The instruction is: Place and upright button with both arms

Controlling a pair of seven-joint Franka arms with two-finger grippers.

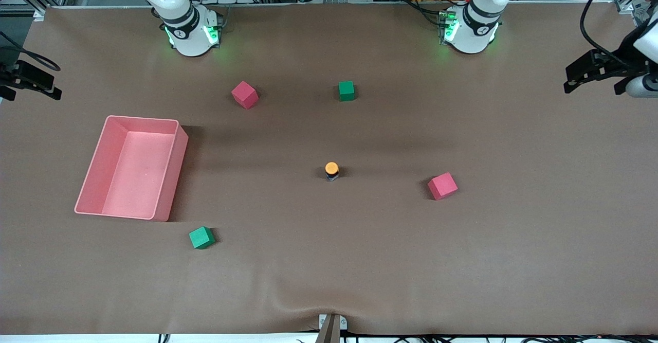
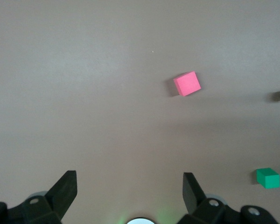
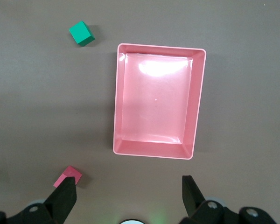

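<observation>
One button (image 1: 332, 170): orange cap on a dark body, standing cap-up on the tabletop (image 1: 329, 271) about midway between the two arms' ends, touching nothing. It was already upright and set down, as the task sentence wants. Whether the task had put it so could not be told.

Two hands, both raised and clear of the button:
- Left hand (image 2: 129, 186): fingers spread wide, nothing between them, over bare tabletop toward the left arm's end.
- Right hand (image 3: 129, 189): fingers spread wide, nothing between them, over the tabletop just beside the pink tray (image 1: 141, 119).

Four blocks, all well apart from the button:
- Red cube (image 1: 244, 94) and green cube (image 1: 346, 90), farther from the front camera than the button.
- Second red cube (image 1: 442, 185), beside the button toward the left arm's end.
- Second green cube (image 1: 201, 237), nearer the camera, close to the tray's corner.

Handling note (judgement): the scene fitted either a finished job with both arms waiting, or a button that merely stood where it was wanted. The item looked small, with a narrow base and a cap wider than its body, so it was likely to tip at a sideways nudge. Any approach would do best from straight above with the fingers kept wide, closing on the dark body below the cap, while the other hand stayed off.
</observation>
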